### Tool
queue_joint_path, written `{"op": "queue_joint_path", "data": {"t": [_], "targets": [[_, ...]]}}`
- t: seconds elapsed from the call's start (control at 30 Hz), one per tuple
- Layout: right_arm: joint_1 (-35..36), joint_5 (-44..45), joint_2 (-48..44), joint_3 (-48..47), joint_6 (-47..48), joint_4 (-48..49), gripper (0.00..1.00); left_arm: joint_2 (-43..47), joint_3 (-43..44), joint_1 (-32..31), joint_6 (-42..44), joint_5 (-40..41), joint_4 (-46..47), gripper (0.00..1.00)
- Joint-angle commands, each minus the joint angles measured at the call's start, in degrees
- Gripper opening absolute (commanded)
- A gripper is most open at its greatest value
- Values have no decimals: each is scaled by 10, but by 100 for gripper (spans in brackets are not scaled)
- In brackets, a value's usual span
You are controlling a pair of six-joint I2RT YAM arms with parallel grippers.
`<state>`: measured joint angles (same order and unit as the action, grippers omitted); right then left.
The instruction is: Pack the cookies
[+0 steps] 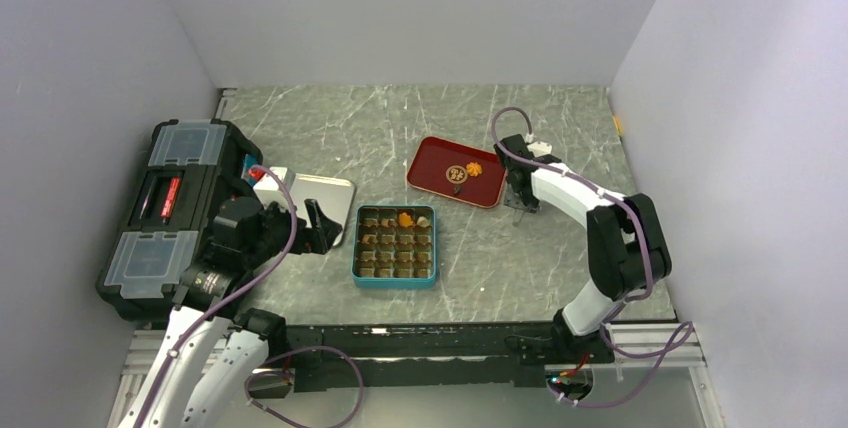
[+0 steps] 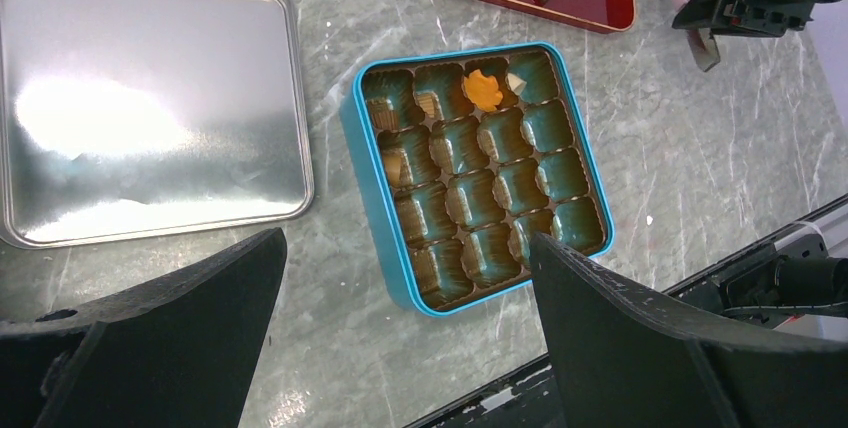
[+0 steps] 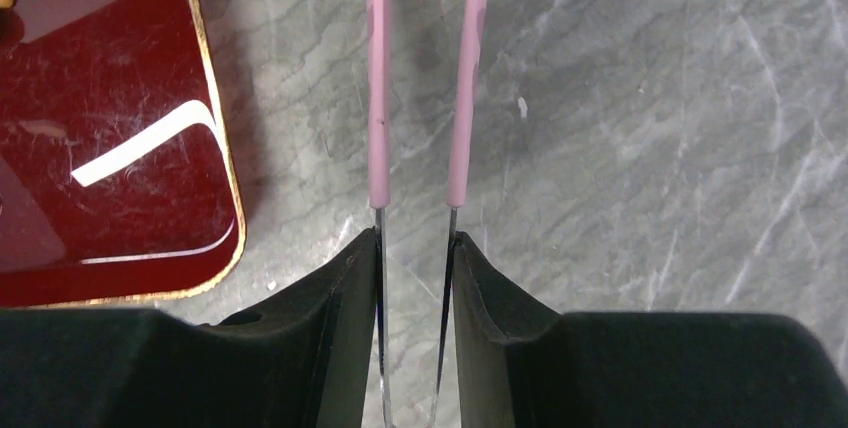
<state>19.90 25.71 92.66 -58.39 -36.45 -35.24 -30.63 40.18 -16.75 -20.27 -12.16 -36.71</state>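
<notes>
Right wrist view: right end effector (image 3: 415,248) clenched on the tongs (image 3: 378,98)
cookies (image 1: 473,169) lie leftward on the red tray (image 3: 120,238); tongs run along its edge; left end effector (image 2: 405,243) released, farther off

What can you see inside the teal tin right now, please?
The teal tin holds an orange flower-shaped cookie and, in the next cell, a pale cream lump. Most brown cells look empty; two or three show tan shapes I cannot identify. Cell walls hide some floors.
</notes>
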Motion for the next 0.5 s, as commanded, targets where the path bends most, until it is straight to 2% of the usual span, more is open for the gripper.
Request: {"op": "queue_joint_path", "data": {"t": [0.0,0.47], "targets": [[-15,-28,32,-5,4,40,34,0,15,-1,6,-6,16,99],[-44,-54,95,-26,7,53,44,-3,16,-1,6,-7,15,99]]}}
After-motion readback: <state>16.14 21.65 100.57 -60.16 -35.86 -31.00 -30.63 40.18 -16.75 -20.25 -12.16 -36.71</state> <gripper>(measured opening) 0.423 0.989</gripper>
